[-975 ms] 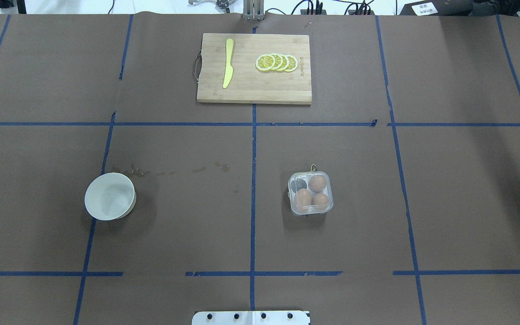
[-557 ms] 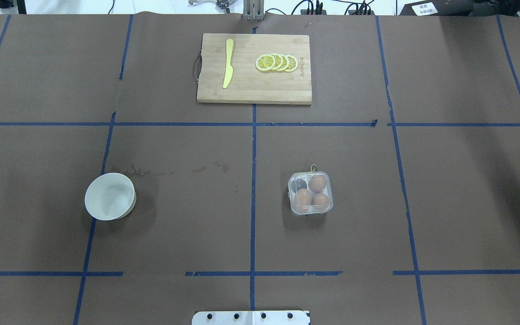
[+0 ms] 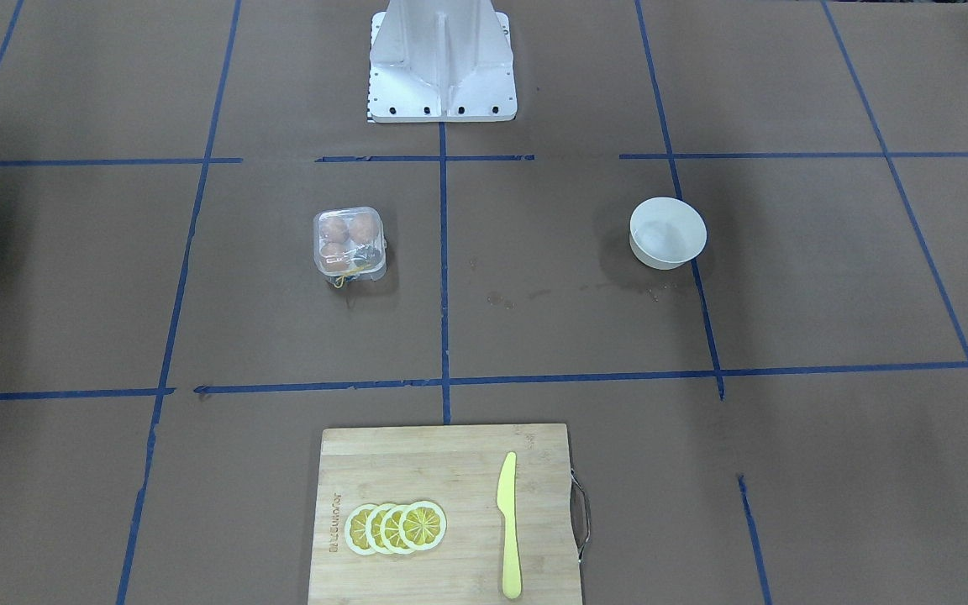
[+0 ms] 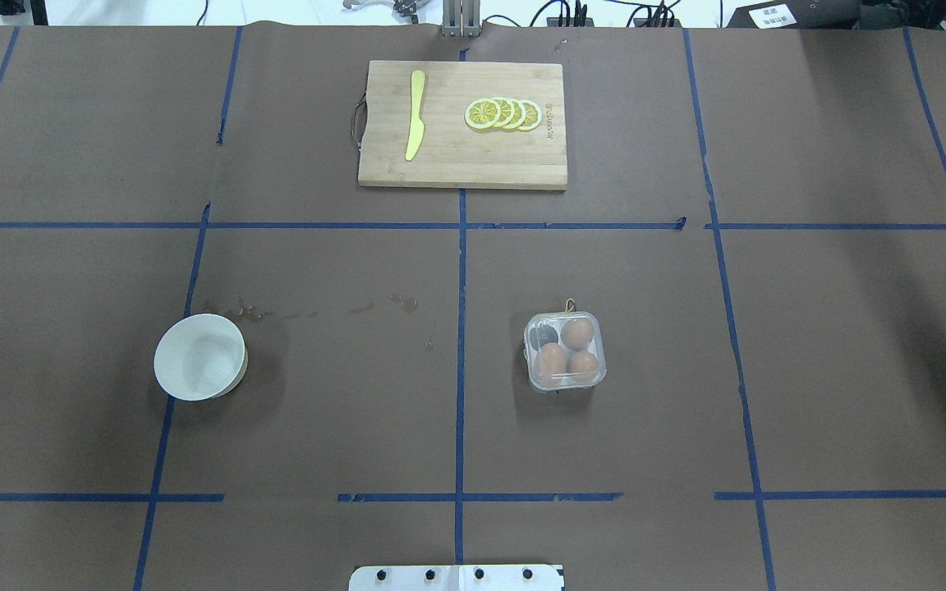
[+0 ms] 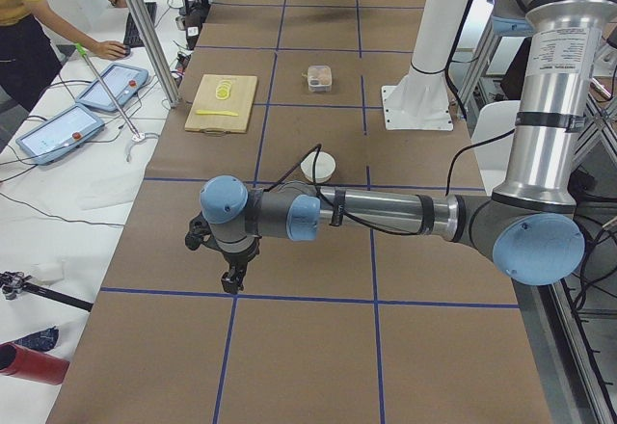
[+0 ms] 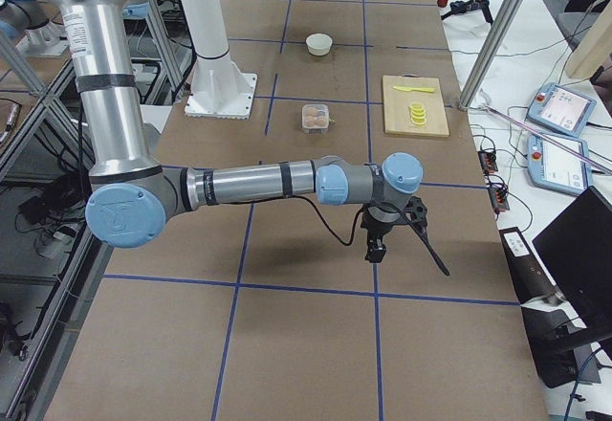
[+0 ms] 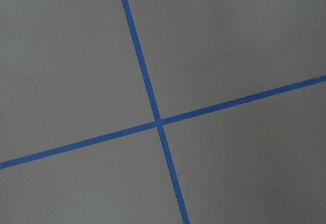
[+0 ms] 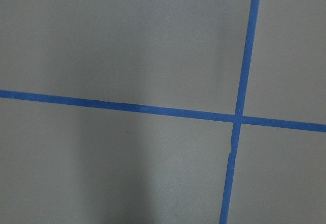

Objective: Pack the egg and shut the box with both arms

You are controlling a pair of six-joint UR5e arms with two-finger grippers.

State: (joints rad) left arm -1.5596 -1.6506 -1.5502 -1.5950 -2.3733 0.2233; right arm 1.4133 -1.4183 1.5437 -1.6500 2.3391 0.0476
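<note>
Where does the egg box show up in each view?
Front-facing: the box left of centre.
Overhead: the box right of centre.
Exterior left: the box top centre.
Exterior right: the box upper centre.
Left wrist: absent.
Right wrist: absent.
Shared landmark: the cutting board.

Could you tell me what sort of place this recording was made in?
Most likely a robotics lab. The table is papered brown and gridded with blue tape, a left arm and a right arm reach over it, and teach pendants lie on a side bench near an operator.
</note>
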